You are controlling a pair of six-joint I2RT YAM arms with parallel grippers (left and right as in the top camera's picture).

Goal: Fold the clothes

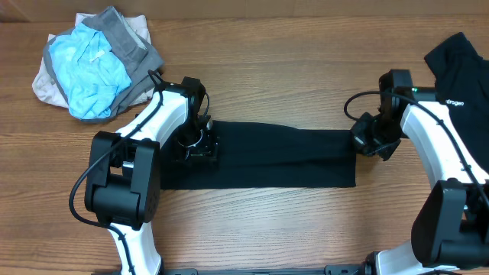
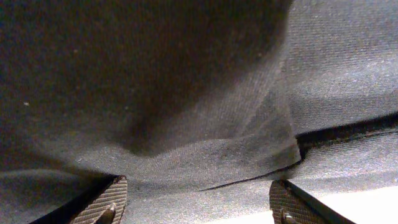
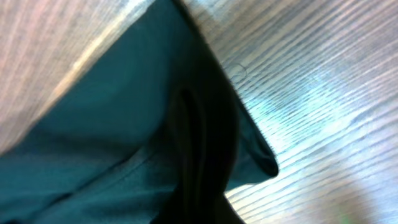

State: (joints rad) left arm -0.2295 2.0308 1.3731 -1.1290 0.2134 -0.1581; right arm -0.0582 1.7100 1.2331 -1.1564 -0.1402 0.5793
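The clothes (image 1: 283, 156) are one plain black garment, lying as a long flat strip across the middle of the table. My left gripper (image 1: 197, 147) is down on the strip's left end. In the left wrist view its jaws (image 2: 199, 205) stand wide apart, with black fabric (image 2: 186, 93) and a folded edge between them. My right gripper (image 1: 361, 141) is at the strip's right edge. In the right wrist view the fabric (image 3: 99, 143) rises in a dark pinched fold into the jaws (image 3: 211, 208), and the fingers themselves are hidden.
A light-blue, grey and beige bundle (image 1: 95, 65) lies at the back left. A black garment with white lettering (image 1: 458, 76) lies at the back right, close behind my right arm. The wooden table (image 1: 267, 229) shows in front of the strip.
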